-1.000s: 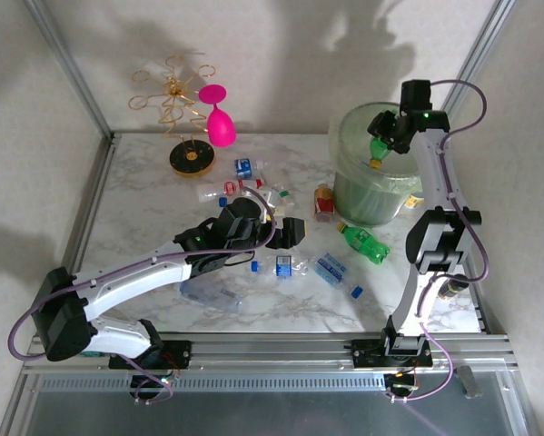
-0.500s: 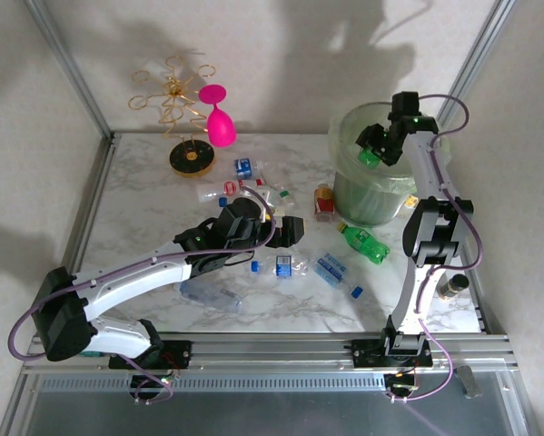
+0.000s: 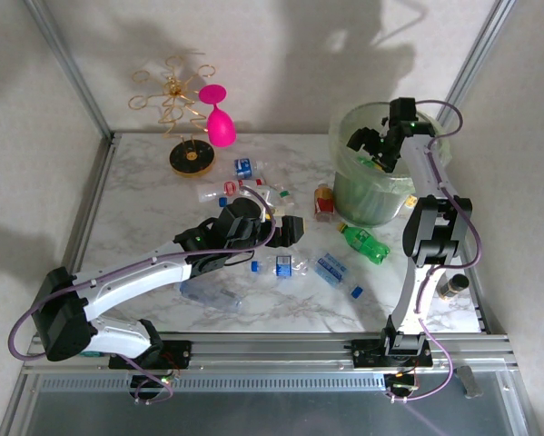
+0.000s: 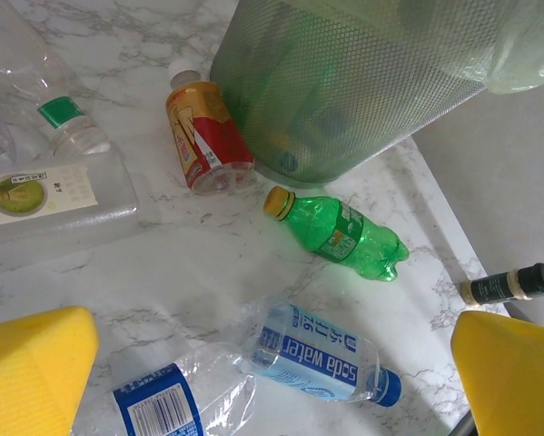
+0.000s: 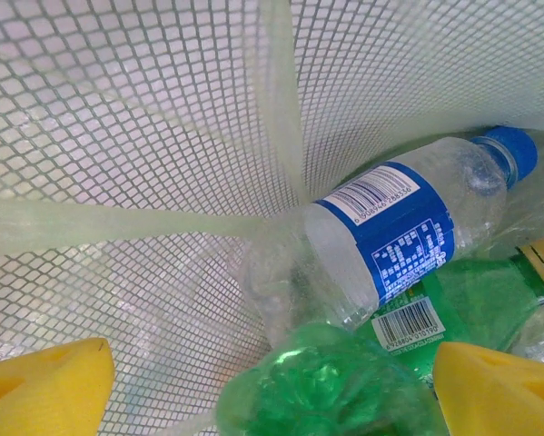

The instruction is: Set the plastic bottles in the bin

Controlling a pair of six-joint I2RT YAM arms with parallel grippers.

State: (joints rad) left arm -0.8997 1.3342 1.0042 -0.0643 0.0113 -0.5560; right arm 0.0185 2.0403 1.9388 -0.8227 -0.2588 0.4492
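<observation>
Right jaws opened wide since last frame. Crumpled green plastic bottle (image 5: 331, 391) now loose inside round pale-green mesh bin (image 3: 349, 195), right arm (image 3: 432, 177) reaching over rim. Left jaws wide, well above marble bench (image 3: 144, 209).

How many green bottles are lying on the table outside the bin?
1. The green bottle lies on its side on the table, close to the bin. Another could hide under the left arm.

A clear blue-labelled plastic bottle (image 5: 403, 232) and a green plastic bottle (image 5: 331, 391) are lying inside the round pale-green mesh bin (image 3: 367, 195), while a green yellow-capped bottle (image 4: 340, 234) and a red-labelled bottle (image 4: 206, 136) are lying on the desk (image 3: 144, 195) just beside it.
</observation>
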